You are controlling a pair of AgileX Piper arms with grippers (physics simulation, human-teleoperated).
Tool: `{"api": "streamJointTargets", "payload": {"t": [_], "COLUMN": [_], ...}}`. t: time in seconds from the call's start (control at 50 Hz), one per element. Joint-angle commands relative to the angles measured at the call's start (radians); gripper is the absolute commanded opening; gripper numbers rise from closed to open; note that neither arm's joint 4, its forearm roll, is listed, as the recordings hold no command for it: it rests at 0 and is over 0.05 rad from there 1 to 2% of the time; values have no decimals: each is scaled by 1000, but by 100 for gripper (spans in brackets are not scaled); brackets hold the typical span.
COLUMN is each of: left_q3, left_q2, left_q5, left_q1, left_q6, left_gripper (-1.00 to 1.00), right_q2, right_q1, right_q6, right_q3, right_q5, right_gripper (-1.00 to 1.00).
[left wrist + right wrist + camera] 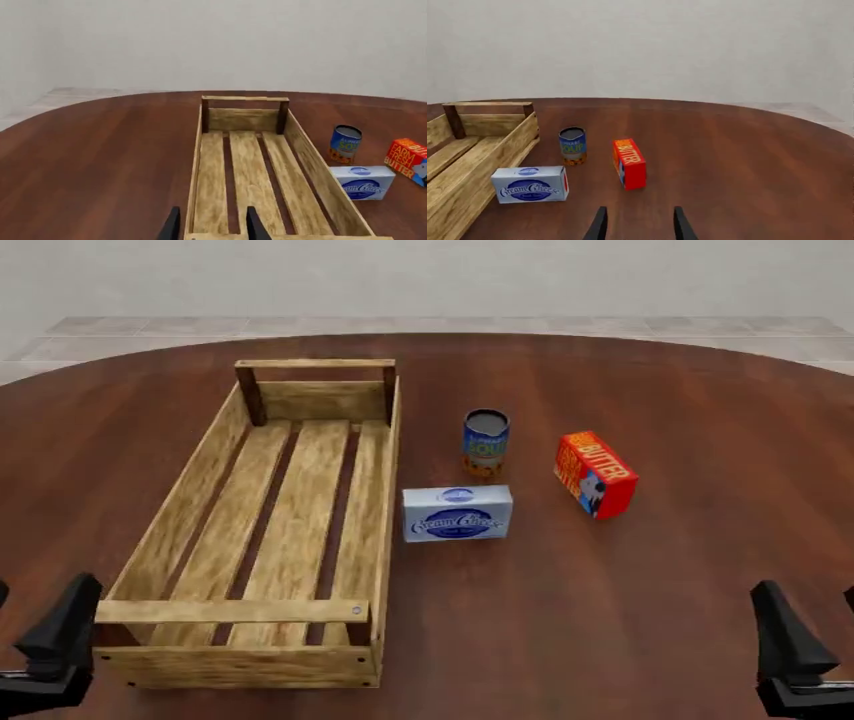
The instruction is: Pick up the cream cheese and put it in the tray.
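We are waiting at the near edge of the table (pixel 667 640), with the reach for the cream cheese (pixel 458 513) not yet begun: the box is lying flat just beside the tray (pixel 174 530), off its right-hand long wall about midway along, close to the slats but, as far as we can tell, not touching them. Our right gripper (pixel 636 225) is hovering low with its fingers spread and nothing between them, and our left gripper (pixel 209 225) is hanging over the tray's near end rail, likewise parted and holding nothing. We are judging the right arm the better placed for the pick; it has bare tabletop between itself and the box. The next move, as we are reading it, calls for a reach forward and to the left, coming down over the box from above. Room is tighter behind the box: the blue-and-yellow can (pixel 486 442) is standing just beyond it, and the butter box (pixel 595 474) is sitting to the right of that. The tray's floor is lying open for the drop.
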Motion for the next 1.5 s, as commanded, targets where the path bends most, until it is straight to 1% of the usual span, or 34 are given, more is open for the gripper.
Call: {"api": "streamJointTargets", "payload": {"t": [0.02,0.1,0.14,0.5,0.54,0.58,0.62,0.64,0.7,0.76,0.78,0.8,0.84,0.86,0.88,0.98,1.02,1.04,1.06,1.08,1.1,1.14,1.18,1.22,1.26,1.3,1.34,1.38,1.42,1.46,1.48,1.5], "left_q3": [52,51,53,51,40,20,-35,-35,-118,-186,-196,-213,-216,-232,-238,-279,-297,-297,-309,-309,-310,-312,-316,-313,-314,-314,-314,-324,-337,-354,-354,-358], "left_q2": [-53,-55,-55,-55,-55,-54,-55,-55,-55,-55,-54,-52,-54,-52,-50,42,93,93,156,157,180,230,273,326,345,392,425,471,513,561,562,596], "left_q5": [-61,-69,-73,-71,-61,-48,-18,-18,39,78,96,116,121,129,127,80,53,52,23,21,10,-26,-57,-95,-107,-140,-165,-193,-214,-245,-245,-283], "left_q1": [-16,-42,-52,-86,-106,-112,-135,-135,-147,-160,-156,-151,-151,-152,-145,-148,-173,-173,-198,-198,-211,-228,-227,-246,-251,-287,-298,-335,-337,-339,-339,-347], "left_q6": [64,103,108,116,119,122,133,133,129,151,143,121,117,108,113,113,108,108,93,93,83,85,65,75,79,59,71,99,86,97,97,157], "left_gripper": [100,100,100,100,100,100,100,100,100,100,100,100,100,100,100,100,100,100,100,100,100,100,100,100,100,100,100,100,100,100,100,100], "right_q2": [17,11,17,26,20,20,15,15,12,15,17,17,17,17,-1,-1,-1,-1,-1,-1,-1,-1,-1,-1,-1,-1,-1,-1,-1,-1,-1,-1], "right_q1": [-3,-3,-9,-16,-19,-18,-15,-15,-14,-13,-13,-12,-13,-12,-10,-10,-10,-10,-10,-10,-10,-10,-10,-10,-10,-10,-10,-10,-10,-10,-10,-10], "right_q6": [-28,-20,-16,-22,-24,-26,-30,-30,-35,-35,-38,-39,-40,-40,-37,-37,-37,-37,-37,-37,-37,-37,-37,-37,-37,-37,-37,-37,-37,-37,-37,-37], "right_q3": [-2,1,1,1,0,-1,0,0,0,0,0,0,0,1,2,2,2,2,2,2,2,2,2,2,2,2,2,2,2,2,2,2], "right_q5": [0,3,2,-20,-18,-19,-18,-18,-17,-20,-22,-23,-24,-23,7,7,7,7,7,7,7,7,7,7,7,7,7,7,7,7,7,7], "right_gripper": [100,100,100,100,100,100,100,100,100,100,100,100,100,100,100,100,100,100,100,100,100,100,100,100,100,100,100,100,100,100,100,100]}}
